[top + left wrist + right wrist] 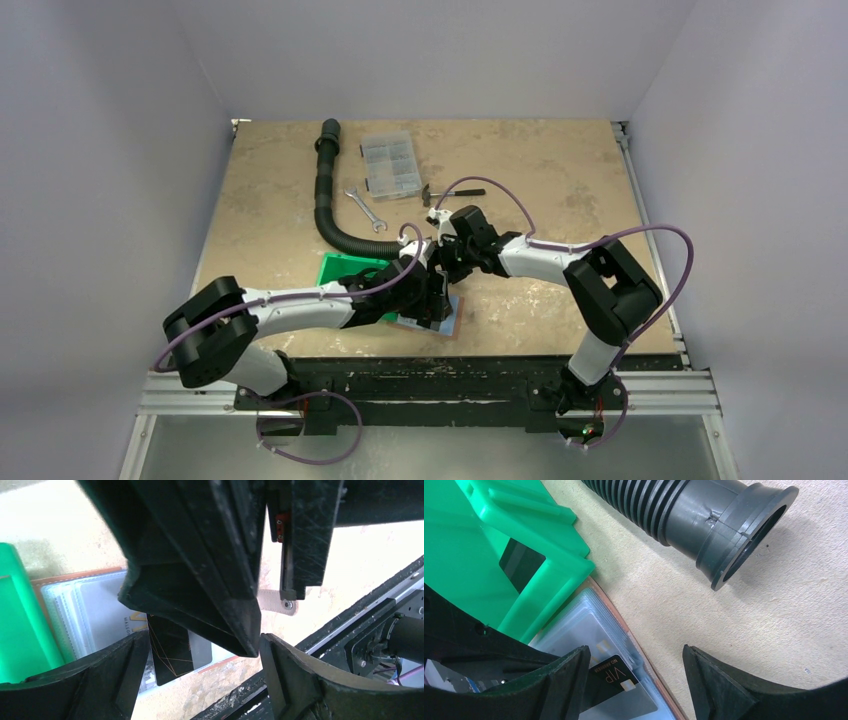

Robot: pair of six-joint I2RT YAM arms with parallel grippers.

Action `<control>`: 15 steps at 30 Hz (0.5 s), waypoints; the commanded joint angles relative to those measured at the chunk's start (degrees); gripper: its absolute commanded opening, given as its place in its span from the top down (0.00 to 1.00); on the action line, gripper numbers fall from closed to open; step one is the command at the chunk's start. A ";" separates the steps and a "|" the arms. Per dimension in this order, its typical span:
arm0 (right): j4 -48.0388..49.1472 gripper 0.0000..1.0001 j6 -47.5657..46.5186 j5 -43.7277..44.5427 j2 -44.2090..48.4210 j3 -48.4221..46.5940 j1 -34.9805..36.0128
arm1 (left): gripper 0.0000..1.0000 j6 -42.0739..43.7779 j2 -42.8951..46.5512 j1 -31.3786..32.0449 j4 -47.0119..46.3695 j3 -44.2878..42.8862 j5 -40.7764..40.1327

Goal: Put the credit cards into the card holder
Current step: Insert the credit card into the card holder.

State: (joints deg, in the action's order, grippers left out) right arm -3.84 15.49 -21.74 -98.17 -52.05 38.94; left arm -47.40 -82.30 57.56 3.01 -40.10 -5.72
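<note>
card holder (589,617) partly hidden, green bin (469,555) cropped

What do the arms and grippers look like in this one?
The left arm and right arm match: white links between bulky black joints, a purple cable looping along each. The left gripper and right gripper have matte black, wedge-shaped fingers.

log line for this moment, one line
left gripper open | right gripper open | both over open card holder | black card partly in pocket | green bin beside
</note>
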 commanded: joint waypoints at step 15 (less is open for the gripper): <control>-4.26 0.08 11.53 0.97 8.76 2.93 -7.98 | 0.15 -2.21 -2.00 0.93 -7.06 1.20 5.45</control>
State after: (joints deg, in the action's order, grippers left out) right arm -5.85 23.46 -23.29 -94.59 -50.24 34.11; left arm -48.93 -83.81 58.22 -1.45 -39.46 -1.10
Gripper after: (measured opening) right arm 0.904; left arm 0.855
